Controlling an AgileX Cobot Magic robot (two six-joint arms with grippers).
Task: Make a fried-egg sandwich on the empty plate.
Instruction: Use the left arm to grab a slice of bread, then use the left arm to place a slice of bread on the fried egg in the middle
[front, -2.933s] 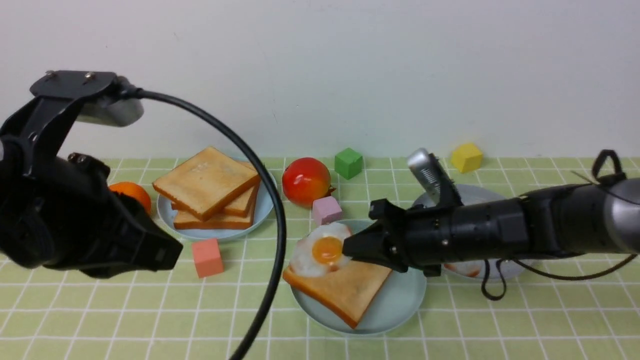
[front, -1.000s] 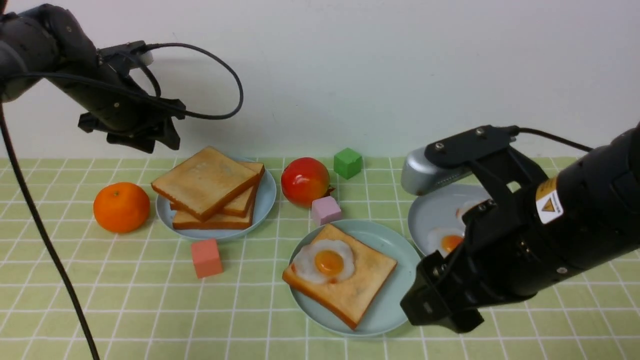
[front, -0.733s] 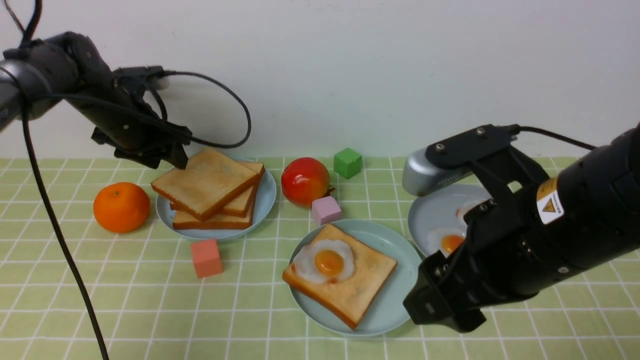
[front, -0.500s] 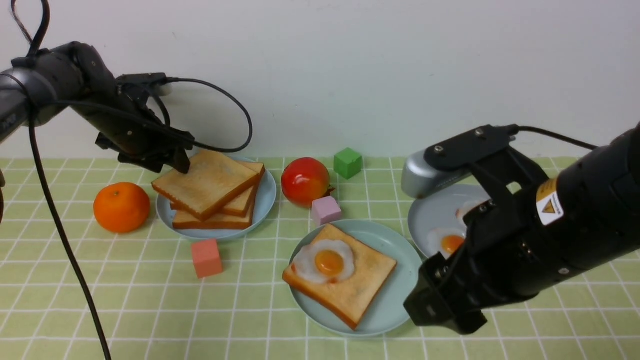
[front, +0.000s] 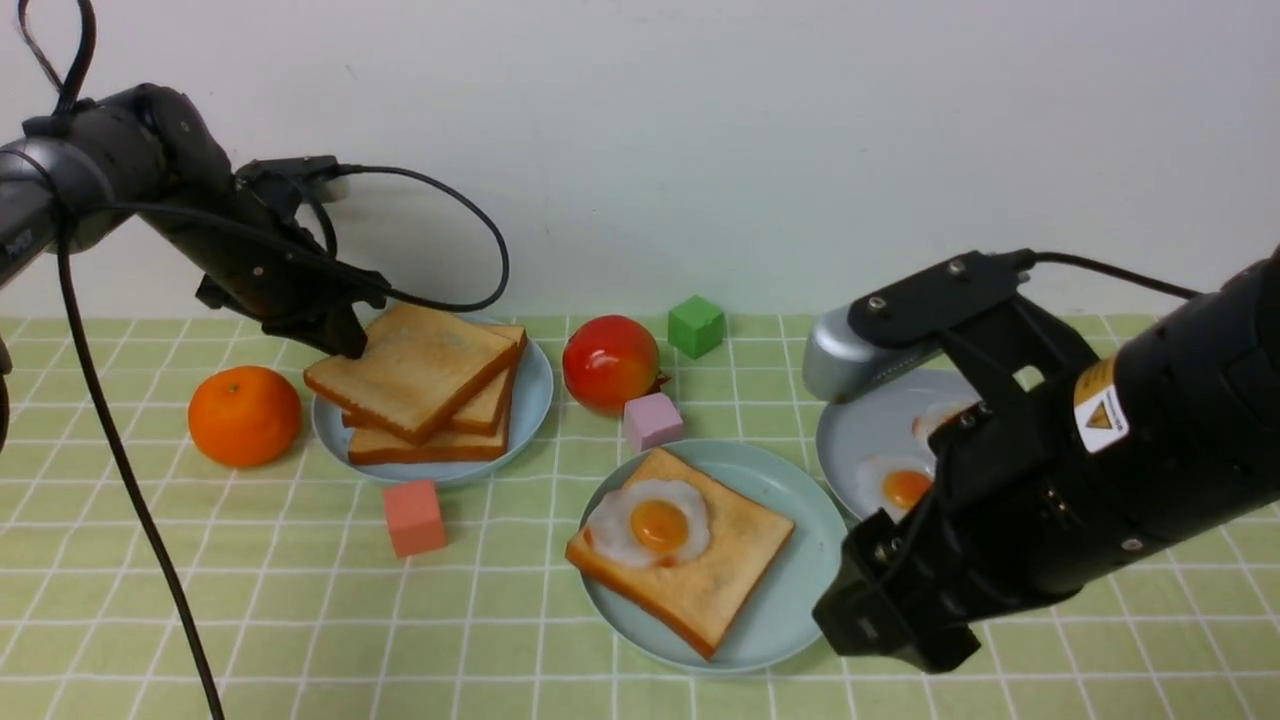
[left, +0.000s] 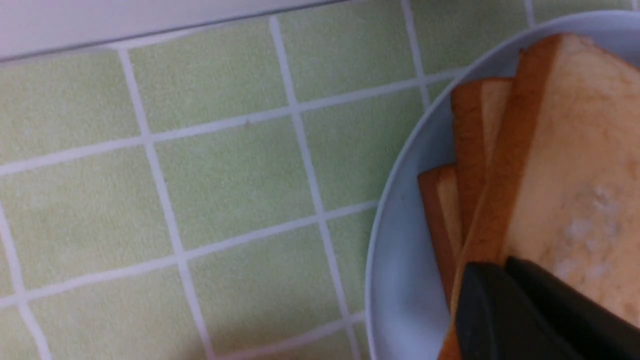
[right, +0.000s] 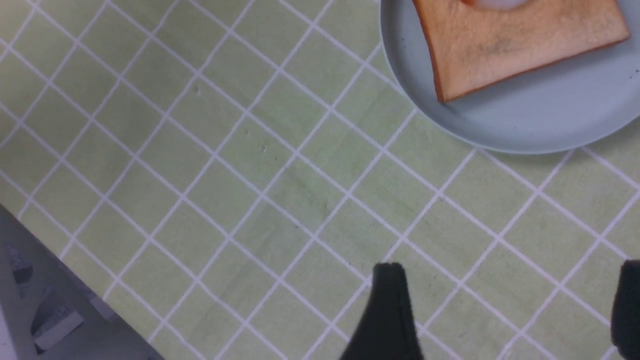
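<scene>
The pale mint-teal plate (front: 800, 600) holds one toast slice (front: 720, 570) with a fried egg (front: 650, 525) lying on its left part; no slice covers the egg. This plate (right: 525, 130) and toast (right: 515, 45) also show in the right wrist view. My left gripper (front: 345, 345) rests at the far-left edge of the top toast slice (front: 420, 365) of the stack. Its jaws (left: 505, 265) stand together with no gap over that slice's crust (left: 575, 150), and no toast shows between them. My right gripper (front: 880, 640) hangs open and empty (right: 510, 267) in front of the mint plate's right side.
The toast stack lies on a light-blue plate (front: 530, 400). A greyish-blue plate (front: 870, 420) with two more eggs (front: 900, 485) is partly behind my right arm. An orange (front: 245, 415), tomato (front: 610, 362), and green (front: 696, 325), pink (front: 652, 420) and salmon (front: 414, 515) cubes stand around.
My right gripper left the egg on the toast and drew back to the front right. My left arm swung out to the toast stack and lowered onto the top slice's far-left edge.
</scene>
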